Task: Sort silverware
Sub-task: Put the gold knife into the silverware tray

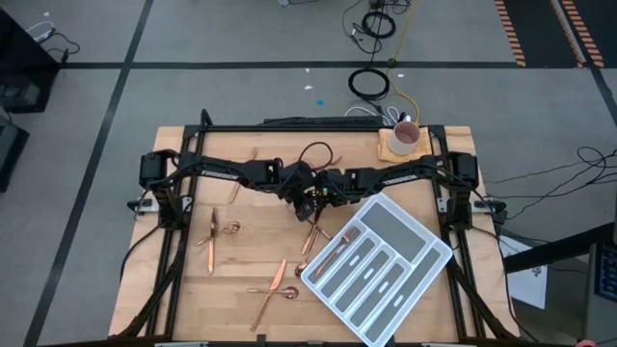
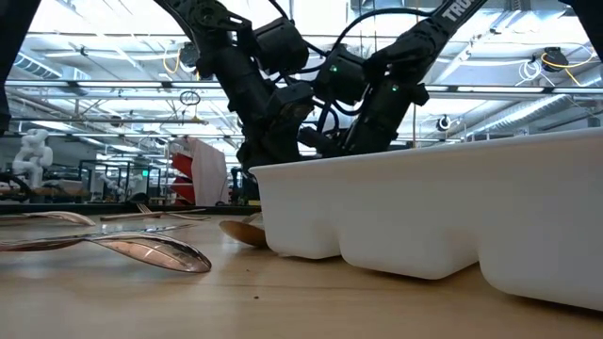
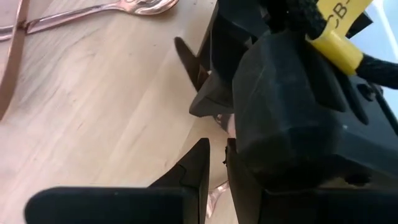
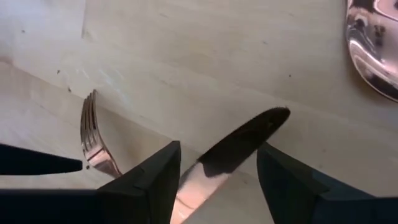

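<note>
Both arms are bunched up mid-table, just off the white tray's (image 1: 381,258) upper-left corner. The right gripper (image 4: 217,180) has its fingers spread on either side of a knife (image 4: 239,146), not touching the blade as far as I can see, with a fork (image 4: 94,144) just beside it on the wood. The left gripper (image 3: 214,177) looks nearly pinched together with a copper sliver between the tips, but the other arm blocks the view so I can't tell if it's gripped. Other silverware (image 1: 214,231) lies scattered on the table's left.
</note>
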Action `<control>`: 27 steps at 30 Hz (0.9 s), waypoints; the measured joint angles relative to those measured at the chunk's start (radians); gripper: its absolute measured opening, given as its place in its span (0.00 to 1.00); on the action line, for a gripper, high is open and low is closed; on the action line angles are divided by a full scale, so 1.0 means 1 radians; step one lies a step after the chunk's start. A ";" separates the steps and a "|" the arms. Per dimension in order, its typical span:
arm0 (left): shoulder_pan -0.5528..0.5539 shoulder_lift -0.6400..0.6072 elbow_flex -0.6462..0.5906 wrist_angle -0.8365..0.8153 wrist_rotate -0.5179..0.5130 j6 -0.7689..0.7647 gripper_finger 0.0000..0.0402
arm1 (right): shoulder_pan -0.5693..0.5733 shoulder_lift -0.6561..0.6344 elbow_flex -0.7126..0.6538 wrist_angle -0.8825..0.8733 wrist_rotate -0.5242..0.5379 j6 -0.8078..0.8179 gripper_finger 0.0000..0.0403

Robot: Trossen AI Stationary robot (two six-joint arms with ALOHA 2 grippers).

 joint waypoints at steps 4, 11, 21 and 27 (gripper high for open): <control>-0.001 0.000 -0.001 -0.011 0.000 0.002 0.15 | 0.000 0.021 0.000 0.029 -0.015 0.008 0.46; 0.000 0.001 -0.001 -0.021 0.000 0.024 0.15 | -0.002 0.038 0.000 0.057 -0.042 0.030 0.22; 0.015 -0.001 0.000 -0.033 0.002 0.047 0.15 | -0.014 0.040 0.000 0.080 -0.068 -0.008 0.01; 0.062 -0.047 0.002 -0.178 -0.015 0.055 0.15 | -0.013 0.041 0.000 0.113 -0.074 -0.020 0.00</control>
